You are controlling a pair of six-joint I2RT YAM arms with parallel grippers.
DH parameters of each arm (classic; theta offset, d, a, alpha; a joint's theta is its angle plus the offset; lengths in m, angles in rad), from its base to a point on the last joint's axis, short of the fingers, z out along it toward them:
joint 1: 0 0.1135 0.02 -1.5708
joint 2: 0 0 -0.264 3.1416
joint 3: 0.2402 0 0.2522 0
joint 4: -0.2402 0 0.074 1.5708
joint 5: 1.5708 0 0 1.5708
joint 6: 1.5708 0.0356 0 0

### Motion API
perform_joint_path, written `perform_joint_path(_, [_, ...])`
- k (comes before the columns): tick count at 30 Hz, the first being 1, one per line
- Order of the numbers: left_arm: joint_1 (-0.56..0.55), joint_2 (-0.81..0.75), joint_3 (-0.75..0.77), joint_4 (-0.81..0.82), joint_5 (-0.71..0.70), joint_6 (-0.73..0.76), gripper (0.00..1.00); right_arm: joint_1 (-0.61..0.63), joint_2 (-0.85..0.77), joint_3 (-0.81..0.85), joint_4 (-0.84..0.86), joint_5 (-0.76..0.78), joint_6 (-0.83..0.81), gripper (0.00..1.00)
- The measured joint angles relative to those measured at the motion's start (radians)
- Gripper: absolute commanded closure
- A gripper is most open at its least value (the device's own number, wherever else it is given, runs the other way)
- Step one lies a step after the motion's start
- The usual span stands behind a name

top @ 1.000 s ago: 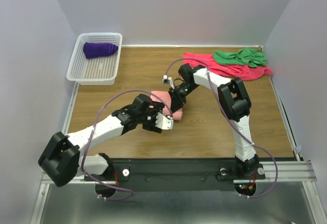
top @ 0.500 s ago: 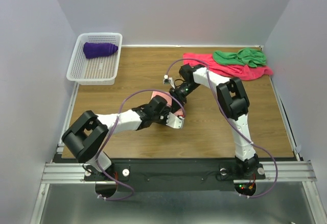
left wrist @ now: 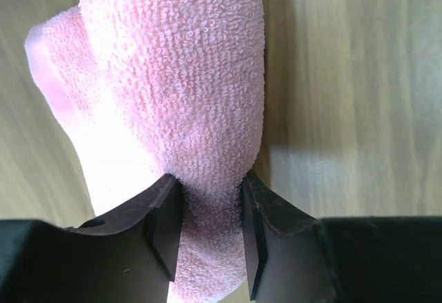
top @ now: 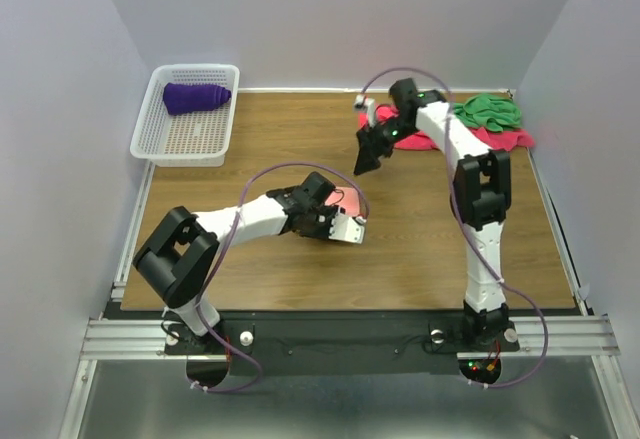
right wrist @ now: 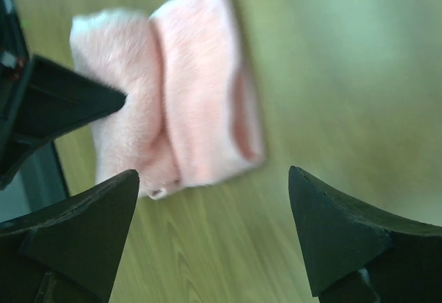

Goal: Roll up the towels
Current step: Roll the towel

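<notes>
A white basket [top: 152,145] sits at the far left corner of the table [top: 420,259]. A purple towel [top: 196,96] lies rolled in its back end.

The left arm stretches from its base across the wood towards the middle. There the left gripper [left wrist: 210,199] is pinching the pink towel [left wrist: 186,89]. This towel is a stubby, loosely rolled bundle that lies on the table near its centre. In the left wrist view the two dark fingers [left wrist: 166,227] press into the narrow near end of the bundle from either side, and the looped pile bulges between them. The rest of the roll lies on the wood ahead of the fingers.

Further right and towards the back, the right gripper [right wrist: 212,173] hangs above the table, apart from the bundle. Its fingers are spread wide with nothing between them. Its own camera looks down on the pink roll, somewhat blurred, with a dark finger of the left gripper at the roll's left side.

In the back right corner the crimson towel [top: 503,141] lies unrolled and rumpled. The green towel [top: 487,111] is bunched on top of it. The right arm crosses in front of their left part.
</notes>
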Motion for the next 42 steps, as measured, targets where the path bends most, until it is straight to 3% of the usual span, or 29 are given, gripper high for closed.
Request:
perform_joint_path(6, [0.053,0.132,0.230,-0.274,0.149,-0.016,0.58,-0.136,-0.190,0.044,0.065,0.054,0.059,0.04])
perform_joint_path(13, [0.163,0.355,0.533,-0.575,0.374,-0.017,0.51,-0.123,-0.676,-0.275,0.179,0.148,0.082,0.02])
perform_joint_path(19, [0.230,0.517,0.723,-0.760,0.510,-0.021,0.49,-0.101,-0.896,-0.483,0.168,0.245,0.035,0.03])
perform_joint_path(21, [0.243,0.542,0.749,-0.789,0.538,-0.021,0.49,-0.084,-0.921,-0.527,0.168,0.304,0.009,0.04])
perform_joint_path(26, [0.271,0.610,0.827,-0.854,0.599,-0.036,0.48,0.108,-0.989,-0.729,0.171,0.468,-0.024,0.05])
perform_joint_path(31, [0.293,0.648,0.860,-0.887,0.649,-0.040,0.48,0.237,-0.983,-0.760,0.185,0.586,-0.046,0.05])
perform_joint_path(42, [0.307,0.701,0.922,-0.940,0.690,-0.064,0.48,0.585,-0.779,-0.853,0.481,0.860,-0.061,0.03])
